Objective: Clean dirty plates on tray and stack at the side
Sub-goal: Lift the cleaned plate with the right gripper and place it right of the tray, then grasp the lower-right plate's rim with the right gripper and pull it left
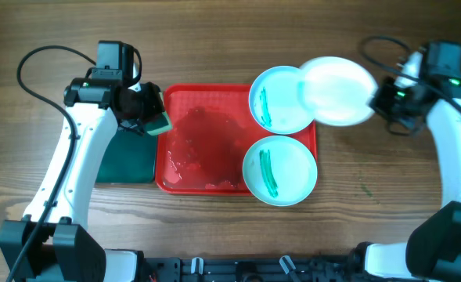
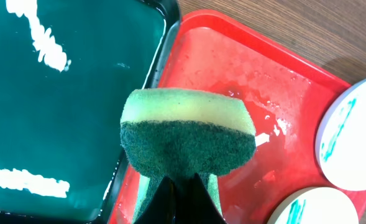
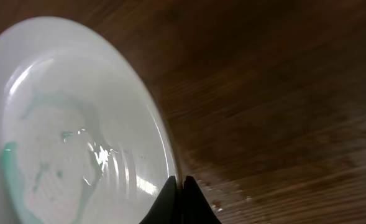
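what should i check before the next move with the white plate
1. right tool shut on white plate rim: ok
2. left tool shut on sponge: ok
3. white plate free of green: not ok, faint green trace and water inside
4. upper aqua plate and lower aqua plate wiped: not ok, both show green smears
5. white plate clear of upper aqua plate: cannot tell, they overlap from overhead

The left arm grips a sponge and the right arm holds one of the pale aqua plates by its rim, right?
No. The right tool holds the white plate by its rim, not an aqua one; the overhead view shows both aqua plates lying on the red tray. The left tool does grip the sponge.
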Action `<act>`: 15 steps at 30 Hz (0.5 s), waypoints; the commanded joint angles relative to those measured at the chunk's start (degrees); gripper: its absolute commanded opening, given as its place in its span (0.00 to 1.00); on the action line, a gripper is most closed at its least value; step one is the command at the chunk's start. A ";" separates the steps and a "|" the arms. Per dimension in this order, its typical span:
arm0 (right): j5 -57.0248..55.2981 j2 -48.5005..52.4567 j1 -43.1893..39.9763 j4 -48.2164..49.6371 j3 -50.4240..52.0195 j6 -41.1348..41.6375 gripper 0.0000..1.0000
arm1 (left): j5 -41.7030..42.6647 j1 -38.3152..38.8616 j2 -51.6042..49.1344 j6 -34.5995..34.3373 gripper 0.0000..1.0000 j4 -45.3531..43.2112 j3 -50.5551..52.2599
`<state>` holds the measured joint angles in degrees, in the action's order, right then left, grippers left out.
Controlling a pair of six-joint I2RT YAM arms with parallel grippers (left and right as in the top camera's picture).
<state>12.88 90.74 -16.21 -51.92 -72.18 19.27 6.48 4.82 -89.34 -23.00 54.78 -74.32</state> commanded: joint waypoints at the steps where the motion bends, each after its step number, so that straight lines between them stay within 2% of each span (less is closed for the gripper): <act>1: -5.90 -0.96 -7.54 3.72 6.93 0.39 0.04 | -0.11 0.28 -0.52 -0.35 0.04 -0.37 -0.26; 3: -6.58 -0.96 -11.61 10.78 14.27 0.37 0.04 | -0.11 0.28 -1.49 -0.35 0.04 -0.37 -0.26; 6: -6.56 -0.96 -11.89 20.44 22.32 -0.94 0.05 | -0.09 0.28 -2.19 -0.35 0.04 -0.39 -0.26; 7: -6.58 -0.96 -11.89 22.10 23.91 -1.18 0.16 | -0.09 0.28 -2.19 -0.35 0.04 -0.42 -0.26; 8: -6.54 -0.96 -11.89 22.58 24.63 -1.18 0.31 | -0.09 0.28 -2.19 -0.35 0.04 -0.42 -0.26; 9: -4.81 -0.96 -11.89 21.90 24.55 -1.31 0.45 | -0.11 0.28 -2.19 -0.35 0.04 -0.39 -0.26; 12: 7.34 -1.42 -11.69 12.33 18.03 -7.26 0.48 | -0.07 0.31 -2.19 -0.37 0.04 -0.85 -0.26; 15: 11.58 -3.85 -6.12 1.42 11.13 -11.67 0.48 | -0.07 0.33 -2.19 -0.37 0.04 -1.25 -0.26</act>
<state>18.26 89.95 -26.96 -47.37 -56.69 12.47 6.46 4.97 -91.09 -23.03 53.93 -74.32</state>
